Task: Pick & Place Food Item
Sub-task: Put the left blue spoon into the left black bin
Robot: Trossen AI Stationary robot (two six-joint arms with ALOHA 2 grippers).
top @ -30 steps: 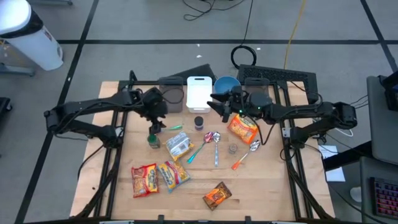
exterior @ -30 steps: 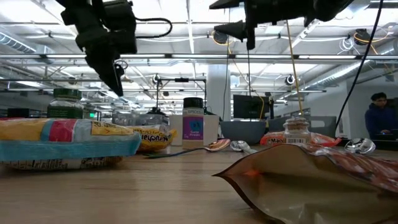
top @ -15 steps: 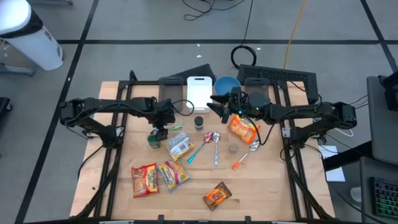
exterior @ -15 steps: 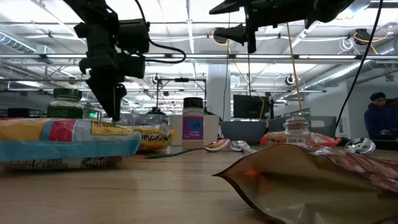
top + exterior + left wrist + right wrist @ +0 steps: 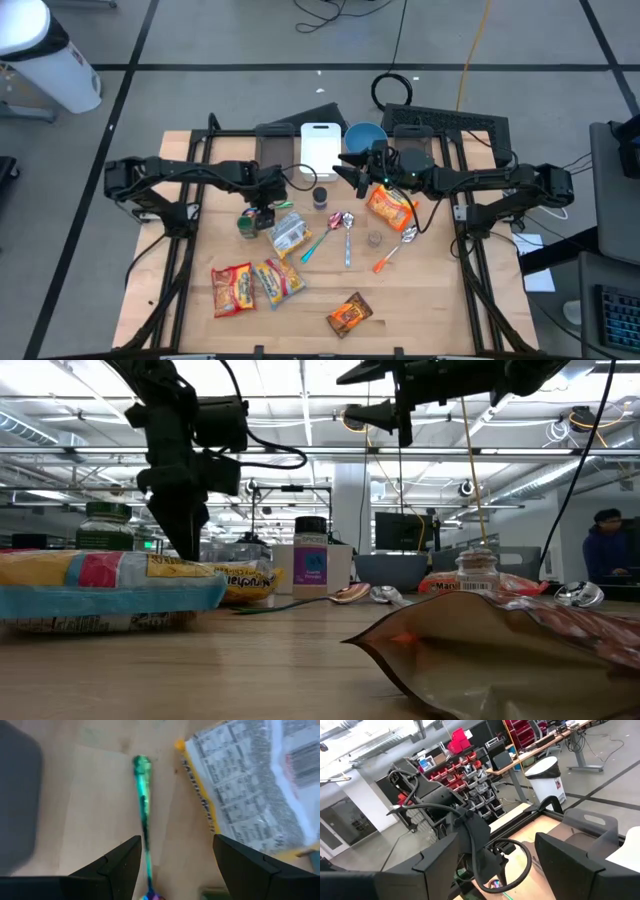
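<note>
The left gripper (image 5: 172, 865) has its jaws wide and holds nothing; between them lies a green spoon (image 5: 143, 805), and the white food packet (image 5: 250, 785) sits just beside one jaw. The packet looks light, soft and crinkly, so pinching an edge seems best. The right gripper (image 5: 345, 165) waits, jaws wide, above the wooden table (image 5: 430, 290)

The white and yellow food packet (image 5: 287, 234) lies flat on the wooden table (image 5: 430, 300), printed back side up with small black text and a barcode. It sits near the table's middle, just beside a green-handled spoon (image 5: 142, 802).
</note>
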